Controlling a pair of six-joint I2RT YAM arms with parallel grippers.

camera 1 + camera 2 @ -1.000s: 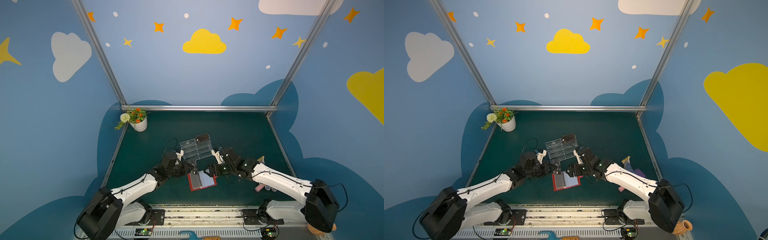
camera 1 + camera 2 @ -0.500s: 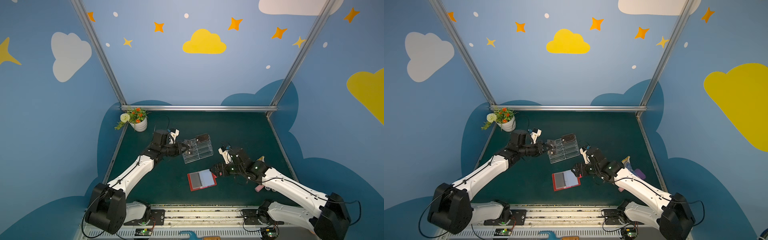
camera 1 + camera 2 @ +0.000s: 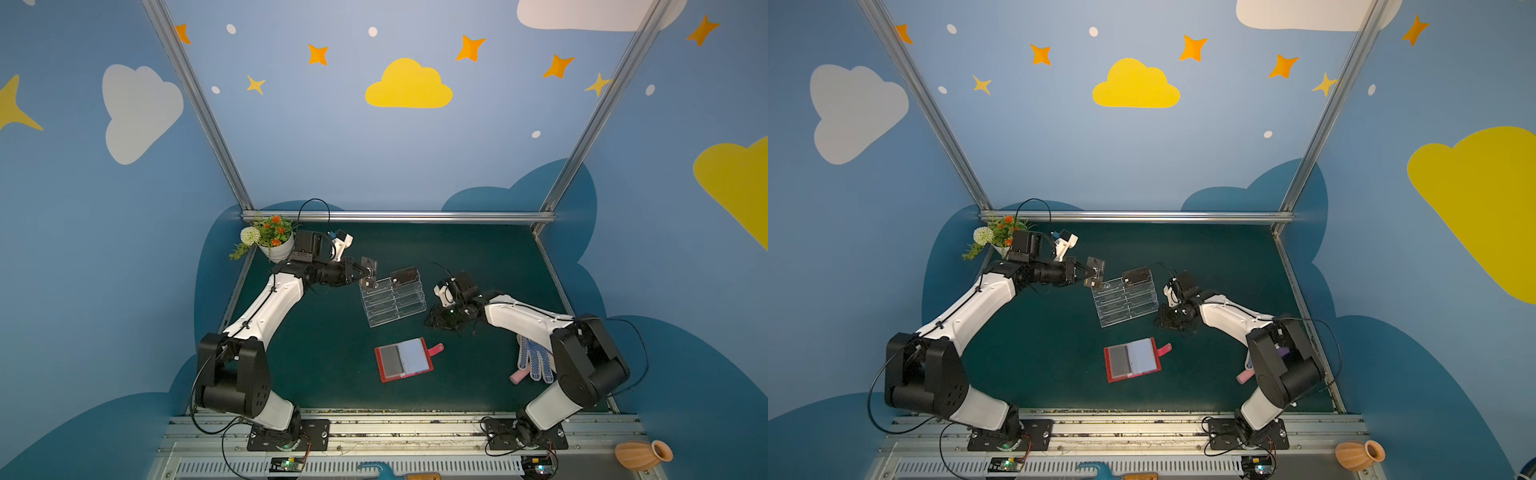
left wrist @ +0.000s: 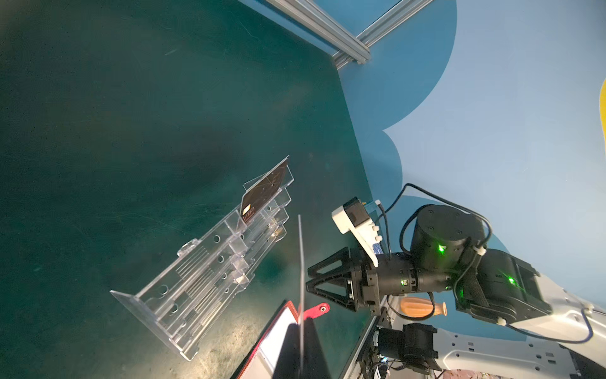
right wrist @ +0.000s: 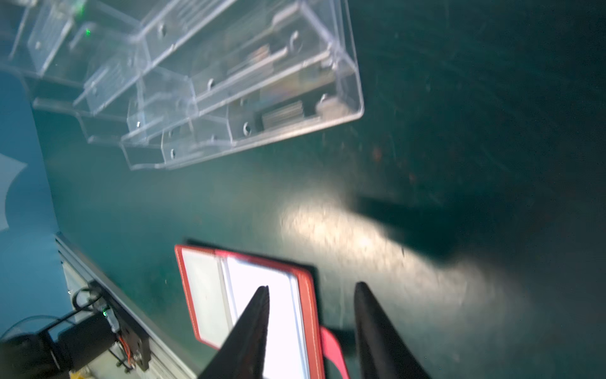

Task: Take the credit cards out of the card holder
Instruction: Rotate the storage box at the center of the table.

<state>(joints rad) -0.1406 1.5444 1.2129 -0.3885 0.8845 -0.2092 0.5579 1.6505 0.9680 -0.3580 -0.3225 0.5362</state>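
- Left fingers (image 3: 365, 274): pressed together on a dark credit card (image 3: 370, 266), which they pinch by one edge. In the left wrist view I see this card edge-on, as a thin pale line (image 4: 300, 262).
- The pinched card is at the 11 o'clock corner of the clear stand (image 3: 392, 299), which stands near the middle of the table (image 3: 478, 257). I cannot tell whether the card touches the top slot there or hangs just over it.
- Second credit card (image 3: 404, 275): it leans in the stand's top tier at 1 o'clock. Its "VIP" lettering shows in the left wrist view (image 4: 248, 213).
- Right fingers (image 5: 312, 286): spread apart with nothing between them. They are low over the table at the stand's 4 o'clock and point toward the card holder.
- Card holder (image 3: 405, 359): a red booklet lying open and flat on the table at the stand's 6 o'clock. In both top views I see it apart from both sets of fingers.
- Snap tab (image 3: 436, 348): pink, sticking out from the card holder toward 3 o'clock. The left page looks darker grey and the right page paler. I cannot tell whether either page has a card in it.
- Surroundings: a flower pot (image 3: 276, 245) at the table's 10 o'clock corner, and a dotted glove (image 3: 534, 361) at 4 o'clock, beside the right arm.
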